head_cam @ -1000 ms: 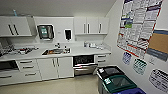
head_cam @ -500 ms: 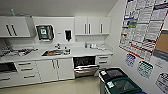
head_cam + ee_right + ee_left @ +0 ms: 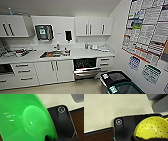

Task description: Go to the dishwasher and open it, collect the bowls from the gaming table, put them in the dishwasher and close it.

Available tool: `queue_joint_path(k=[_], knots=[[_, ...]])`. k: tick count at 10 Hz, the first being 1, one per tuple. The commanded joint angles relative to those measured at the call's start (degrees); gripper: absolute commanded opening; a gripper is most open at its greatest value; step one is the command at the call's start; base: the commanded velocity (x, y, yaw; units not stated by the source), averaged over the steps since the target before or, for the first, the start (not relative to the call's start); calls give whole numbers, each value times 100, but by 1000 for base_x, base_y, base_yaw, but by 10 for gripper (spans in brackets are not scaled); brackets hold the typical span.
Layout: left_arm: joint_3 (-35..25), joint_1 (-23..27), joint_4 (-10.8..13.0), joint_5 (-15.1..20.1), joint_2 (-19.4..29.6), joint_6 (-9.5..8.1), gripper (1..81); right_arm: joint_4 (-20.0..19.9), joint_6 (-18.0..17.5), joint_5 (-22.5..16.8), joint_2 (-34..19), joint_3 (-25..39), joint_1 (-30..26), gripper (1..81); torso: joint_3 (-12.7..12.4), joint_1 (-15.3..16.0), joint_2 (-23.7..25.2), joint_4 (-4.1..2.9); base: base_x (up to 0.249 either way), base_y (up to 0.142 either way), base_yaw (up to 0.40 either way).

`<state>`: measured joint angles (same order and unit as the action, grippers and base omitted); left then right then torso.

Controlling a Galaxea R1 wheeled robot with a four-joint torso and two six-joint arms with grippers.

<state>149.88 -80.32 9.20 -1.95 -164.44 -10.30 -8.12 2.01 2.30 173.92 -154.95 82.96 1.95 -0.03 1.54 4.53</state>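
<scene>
Dishwasher sits open under the counter, door dropped, dead ahead of me. Yellow bowl rides at my left wrist, green bowl at my right, but I can't tell either grip: fingers are hidden. Risk: a loose bowl slipping, or clipping the bins nearby.

At the left wrist, the dark plate with a round fitting at its corner is level above the pale floor, and the left gripper carries a yellow bowl with small dark holes, gripped at its rim. At the right wrist, the same kind of dark plate shows, and the right gripper has a wide green bowl by its rim, its inside turned to the camera.
</scene>
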Motion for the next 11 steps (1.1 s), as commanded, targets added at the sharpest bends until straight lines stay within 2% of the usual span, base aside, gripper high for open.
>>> queue_joint_path(k=[1, 11], knots=[[-91, 372, -24, 221, -63, 11, 10, 74, 80, -476, -101, -16, -284, 10, 0, 3, 0, 0, 153, 0, 0], [-91, 364, -24, 221, -63, 11, 10, 82, 80, -477, -101, -16, -301, 10, 2, 3, -2, 0, 145, 0, 0]])
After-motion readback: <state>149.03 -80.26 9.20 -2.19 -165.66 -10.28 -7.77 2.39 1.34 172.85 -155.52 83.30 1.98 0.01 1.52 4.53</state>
